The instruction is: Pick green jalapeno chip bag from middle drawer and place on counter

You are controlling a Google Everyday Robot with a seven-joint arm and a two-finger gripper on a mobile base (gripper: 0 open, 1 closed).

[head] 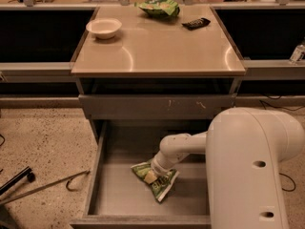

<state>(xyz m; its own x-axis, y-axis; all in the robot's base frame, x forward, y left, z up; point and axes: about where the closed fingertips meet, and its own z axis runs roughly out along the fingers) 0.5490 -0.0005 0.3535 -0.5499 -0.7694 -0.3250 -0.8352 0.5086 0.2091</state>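
Note:
The green jalapeno chip bag (163, 183) lies crumpled on the bottom of the open middle drawer (119, 192), near its centre. My gripper (152, 175) reaches down from the right into the drawer and is pressed onto the bag's upper left part, which it partly hides. The counter (157, 49), a glossy tan tabletop, is above the drawer cabinet.
On the counter stand a white bowl (103, 27) at the back left, a lighter green bag (158, 7) at the back and a black object (196, 23) at the back right. A scratched closed drawer front (157, 106) is above the open drawer. My white arm body (252, 171) covers the drawer's right side. A metal rod (43, 187) lies on the floor at the left.

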